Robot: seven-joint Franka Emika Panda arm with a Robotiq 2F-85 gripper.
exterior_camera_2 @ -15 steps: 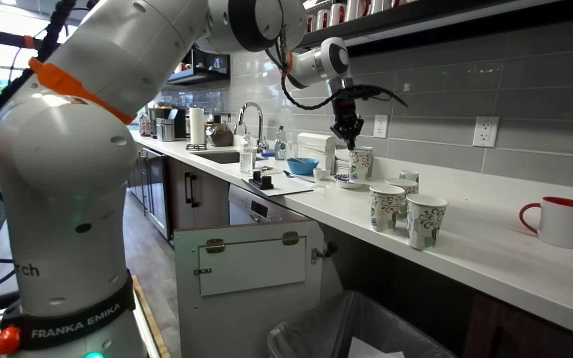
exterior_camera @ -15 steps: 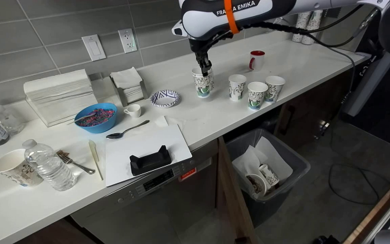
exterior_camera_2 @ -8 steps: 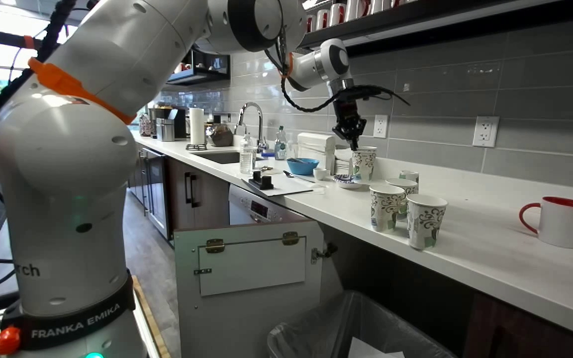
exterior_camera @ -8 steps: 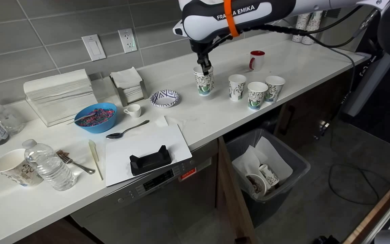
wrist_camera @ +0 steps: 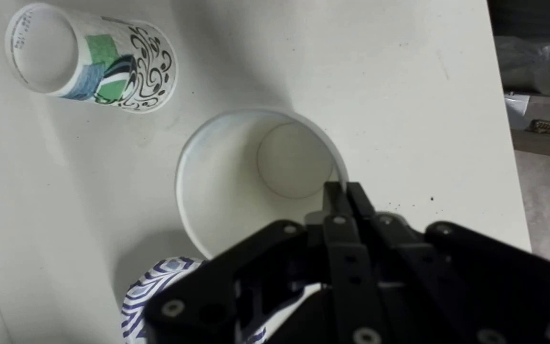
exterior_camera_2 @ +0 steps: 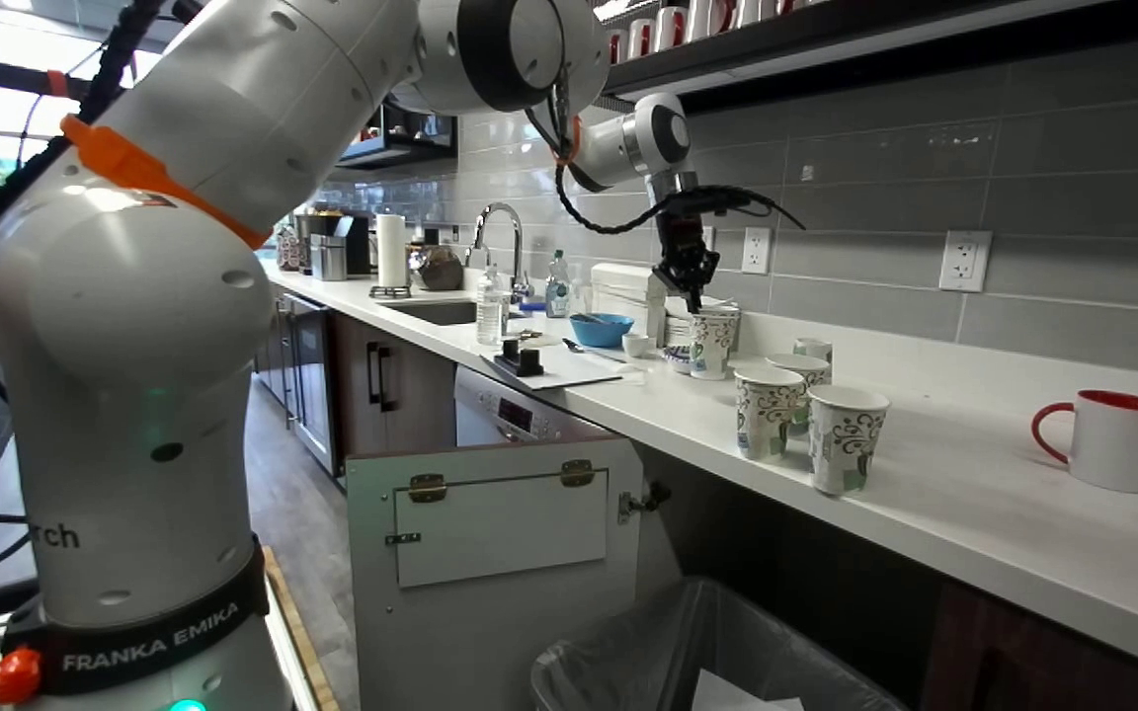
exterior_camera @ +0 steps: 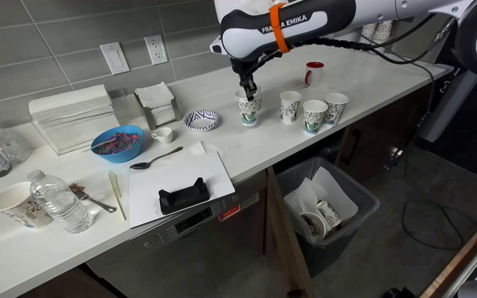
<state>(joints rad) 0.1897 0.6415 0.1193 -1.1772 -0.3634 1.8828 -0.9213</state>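
Evidently past the grasp; judged release not yet made. Scanned left to right in an exterior view: noted the patterned bowl (exterior_camera: 201, 126), next the paper cup (exterior_camera: 248, 114), roughly upright and caught by the rim. Could not tell whether lifted clear of the counter (exterior_camera: 259, 140) or resting on it. Farther right, counted three more cups (exterior_camera: 314, 118) near the front edge and, behind them, the red-lined mug (exterior_camera: 316, 76). In the wrist view, found the gripper (wrist_camera: 347, 191) pinching the rim, with the cup below it, mostly left of its tips.
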